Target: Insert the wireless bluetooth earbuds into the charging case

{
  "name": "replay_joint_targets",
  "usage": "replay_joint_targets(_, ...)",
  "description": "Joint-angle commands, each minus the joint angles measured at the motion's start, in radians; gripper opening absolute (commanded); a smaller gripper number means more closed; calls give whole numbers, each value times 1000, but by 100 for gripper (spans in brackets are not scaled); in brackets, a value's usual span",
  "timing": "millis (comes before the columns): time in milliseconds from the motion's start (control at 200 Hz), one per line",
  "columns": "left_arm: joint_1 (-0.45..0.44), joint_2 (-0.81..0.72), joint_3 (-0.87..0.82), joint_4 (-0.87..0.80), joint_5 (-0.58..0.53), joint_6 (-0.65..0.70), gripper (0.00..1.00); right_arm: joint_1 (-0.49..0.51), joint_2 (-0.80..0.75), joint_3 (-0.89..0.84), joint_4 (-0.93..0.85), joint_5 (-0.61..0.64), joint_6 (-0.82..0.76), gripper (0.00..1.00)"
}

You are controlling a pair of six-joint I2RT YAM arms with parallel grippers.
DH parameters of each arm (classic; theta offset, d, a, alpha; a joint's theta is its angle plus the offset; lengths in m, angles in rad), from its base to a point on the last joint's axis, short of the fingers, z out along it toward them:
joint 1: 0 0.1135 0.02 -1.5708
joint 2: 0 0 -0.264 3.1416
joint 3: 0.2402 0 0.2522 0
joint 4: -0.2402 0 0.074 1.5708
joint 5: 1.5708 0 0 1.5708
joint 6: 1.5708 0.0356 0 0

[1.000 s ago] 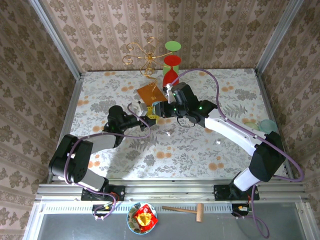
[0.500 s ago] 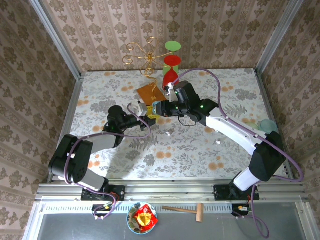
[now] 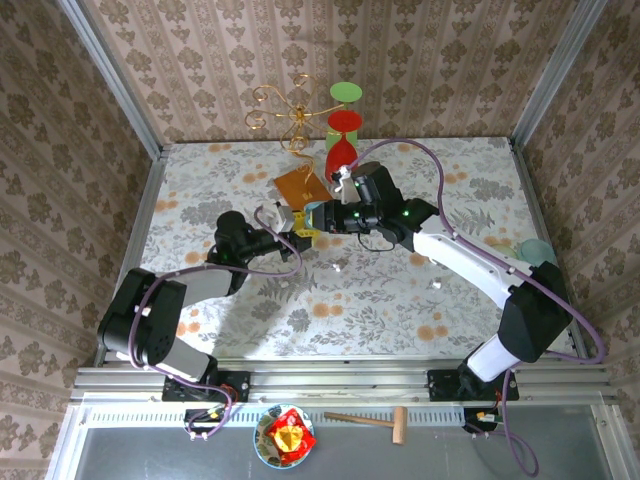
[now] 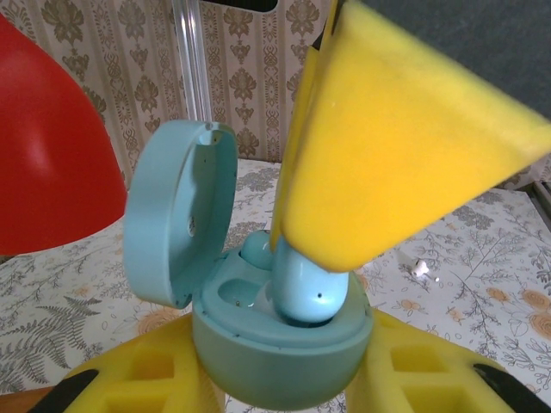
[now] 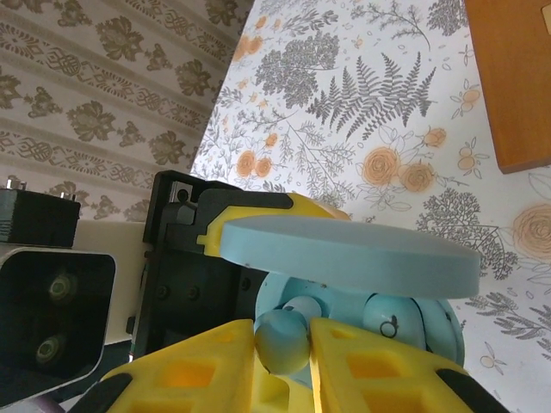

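Note:
My left gripper [image 3: 296, 238] is shut on a light blue charging case [image 4: 275, 353], holding it above the table with its lid [image 4: 176, 215] swung open. Its yellow fingers [image 4: 129, 379] flank the case body. My right gripper [image 3: 313, 218] meets it from the right and is shut on a light blue earbud [image 4: 310, 288], which sits partly down in the case's near socket. In the right wrist view that earbud [image 5: 281, 340] is pinched between the yellow pads under the lid [image 5: 344, 249]. A second light blue earbud [image 5: 392, 323] lies seated beside it. Two white earbuds [image 3: 337, 267] [image 3: 437, 285] lie on the table.
An orange-brown board [image 3: 302, 184] lies just behind the grippers, with two upside-down goblets, one red and one green, and a gold wire stand [image 3: 290, 115] beyond it. Another pale case [image 3: 535, 250] sits at the table's right edge. A bowl [image 3: 284, 437] and a small hammer [image 3: 370, 420] lie below the rail.
The right arm has turned slightly while staying closed on the earbud at the case. The left arm and the case have stayed put.

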Motion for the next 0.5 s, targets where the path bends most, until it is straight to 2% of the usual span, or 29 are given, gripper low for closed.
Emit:
replay_joint_targets(0, 6, 9, 13, 50, 31, -13, 26, -7, -29, -16, 31, -38, 25, 23)
replay_joint_targets(495, 5, 7, 4, 69, 42, -16, 26, -58, -21, -46, 122, -117, 149, 19)
